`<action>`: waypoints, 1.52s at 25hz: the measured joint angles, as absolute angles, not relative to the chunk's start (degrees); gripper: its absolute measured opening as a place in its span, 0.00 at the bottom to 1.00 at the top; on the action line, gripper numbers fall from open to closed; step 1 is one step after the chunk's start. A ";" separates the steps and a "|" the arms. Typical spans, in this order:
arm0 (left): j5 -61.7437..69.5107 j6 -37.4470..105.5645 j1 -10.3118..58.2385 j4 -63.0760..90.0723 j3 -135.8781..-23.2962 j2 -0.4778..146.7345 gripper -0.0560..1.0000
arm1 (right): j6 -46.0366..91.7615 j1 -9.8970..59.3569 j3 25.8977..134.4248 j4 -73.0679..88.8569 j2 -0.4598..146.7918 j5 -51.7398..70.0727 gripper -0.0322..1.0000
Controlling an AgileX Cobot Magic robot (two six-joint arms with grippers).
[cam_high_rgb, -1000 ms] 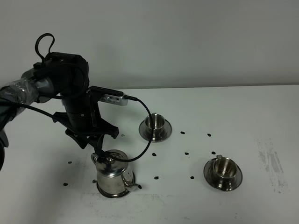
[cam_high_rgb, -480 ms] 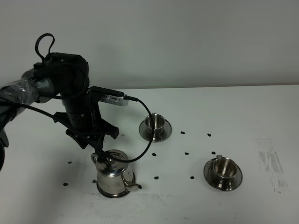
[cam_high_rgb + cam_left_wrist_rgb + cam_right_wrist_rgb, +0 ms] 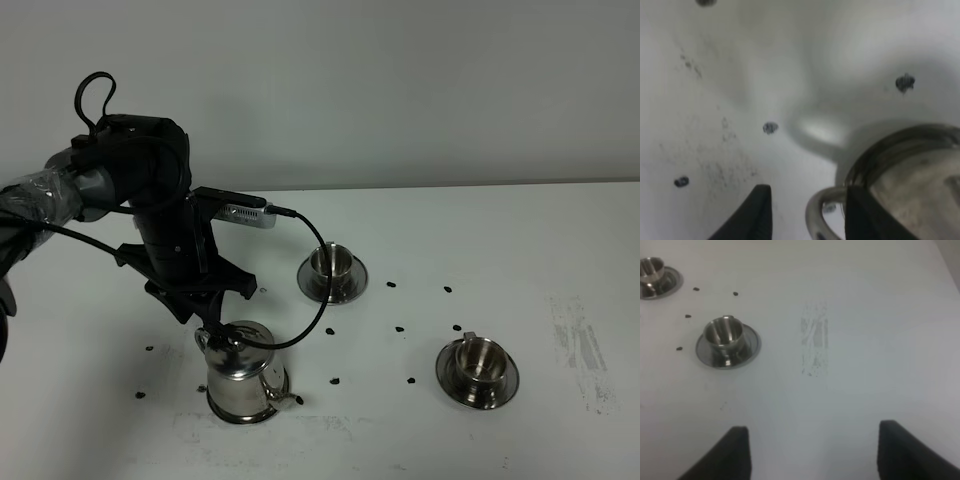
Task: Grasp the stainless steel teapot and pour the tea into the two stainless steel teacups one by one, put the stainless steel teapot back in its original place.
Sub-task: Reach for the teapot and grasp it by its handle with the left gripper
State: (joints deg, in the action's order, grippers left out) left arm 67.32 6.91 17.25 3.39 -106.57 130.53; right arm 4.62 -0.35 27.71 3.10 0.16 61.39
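Observation:
The stainless steel teapot (image 3: pixel 240 375) stands upright at the front left, lid on, with its spout toward the front right. Only a shiny rim (image 3: pixel 218 408) of the original place shows under its base. My left gripper (image 3: pixel 215 326) hangs over the pot's handle. In the left wrist view the gripper (image 3: pixel 809 190) straddles the loop handle (image 3: pixel 816 212) with a gap still showing beside one finger, so it is open. One stainless steel teacup (image 3: pixel 332 262) sits on its saucer mid-table and the other (image 3: pixel 480 358) at the front right. My right gripper (image 3: pixel 815 445) is open over bare table.
Small dark specks (image 3: pixel 399 329) are scattered over the white table (image 3: pixel 560 230) between the pot and the cups. A scuffed grey patch (image 3: pixel 582 345) marks the surface at the right. A silver camera unit and its black cable (image 3: pixel 310 250) hang off the left arm near the far cup.
The left arm has sunk very slightly toward the teapot handle. The teapot and both cups have not moved.

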 joint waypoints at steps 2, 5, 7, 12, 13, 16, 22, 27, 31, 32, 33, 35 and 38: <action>67.32 6.90 17.25 3.31 -103.97 129.56 0.44 | 4.62 -0.35 27.71 3.10 0.16 61.39 0.57; 67.32 6.77 17.25 3.36 -102.43 128.16 0.44 | 4.62 -0.35 27.71 3.10 0.16 61.39 0.57; 67.32 6.39 17.25 3.36 -102.25 126.58 0.44 | 4.62 -0.35 27.71 3.10 0.16 61.39 0.57; 67.32 5.35 17.25 3.36 -102.25 124.46 0.44 | 4.62 -0.35 27.71 3.10 0.16 61.39 0.57; 67.32 5.28 17.25 3.36 -101.92 124.46 0.44 | 4.62 -0.35 27.71 3.10 0.16 61.39 0.57; 67.32 5.23 17.25 3.30 -99.75 124.42 0.44 | 4.62 -0.35 27.71 3.10 0.16 61.39 0.57; 67.32 5.23 17.18 3.14 -94.84 124.42 0.44 | 4.62 -0.35 27.71 3.10 0.16 61.39 0.57; 67.32 5.23 17.16 3.21 -93.23 124.40 0.44 | 4.62 -0.35 27.71 3.10 0.16 61.39 0.57; 67.32 5.18 17.16 3.28 -93.22 123.79 0.44 | 4.62 -0.35 27.71 3.10 0.16 61.39 0.57; 67.32 5.18 17.16 3.28 -93.22 123.39 0.44 | 4.62 -0.35 27.71 3.10 0.16 61.39 0.57; 67.32 5.18 17.16 3.31 -93.22 123.06 0.44 | 4.62 -0.35 27.71 3.10 0.16 61.39 0.57; 67.32 5.18 17.16 3.31 -93.22 122.49 0.44 | 4.62 -0.35 27.71 3.10 0.16 61.39 0.57; 67.32 5.18 17.16 3.31 -93.22 122.27 0.43 | 4.62 -0.35 27.71 3.10 0.16 61.39 0.57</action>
